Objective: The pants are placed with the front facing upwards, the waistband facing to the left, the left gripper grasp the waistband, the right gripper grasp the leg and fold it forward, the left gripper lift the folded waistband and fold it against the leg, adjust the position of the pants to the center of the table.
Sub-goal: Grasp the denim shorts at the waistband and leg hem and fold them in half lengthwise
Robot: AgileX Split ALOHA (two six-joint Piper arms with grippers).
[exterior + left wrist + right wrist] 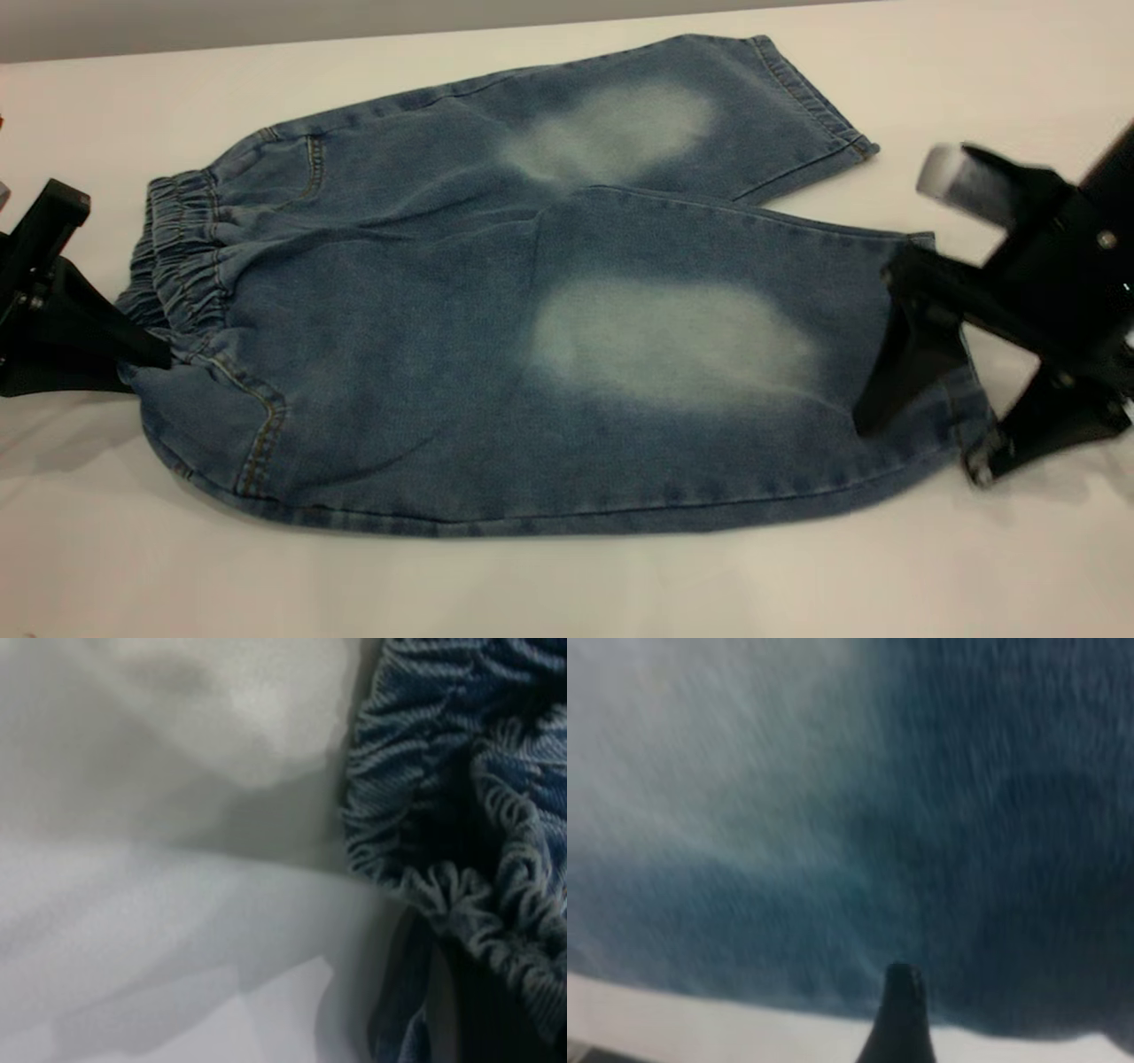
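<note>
Pants lie flat on the table, waistband leftward. The left gripper pinches the waistband's near corner; the right gripper straddles the near leg's hem, fingers spread, ready to fold.

Not much off-task here:
- Grey wall strip runs beyond the far edge of the table.
- Tiny orange-red sliver over the table's far-left edge, cut off, can't identify.
- Pale grey bit just nearer along that same table edge, also cut off.
</note>
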